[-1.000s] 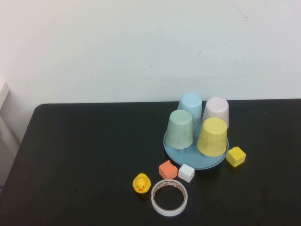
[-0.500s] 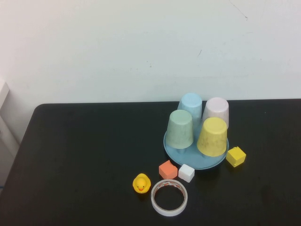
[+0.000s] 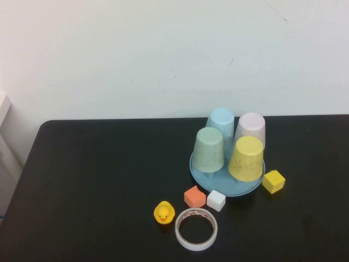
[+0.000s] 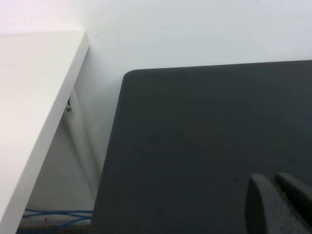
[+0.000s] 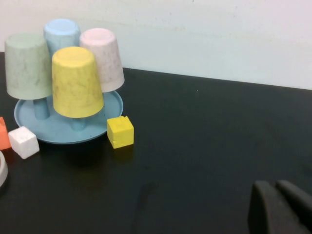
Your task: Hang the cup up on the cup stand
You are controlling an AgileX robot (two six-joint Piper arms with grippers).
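The yellow cup hangs upside down on a peg of the light-blue cup stand, at its front right. Pale green, light blue and pale pink cups sit inverted on other pegs. Neither arm shows in the high view. My left gripper is shut and empty above the table's bare left part. My right gripper is shut and empty over the table's right part, well clear of the stand.
A yellow cube lies right of the stand. An orange block, a white cube, a rubber duck and a white tape ring lie in front. A white shelf stands past the table's left edge.
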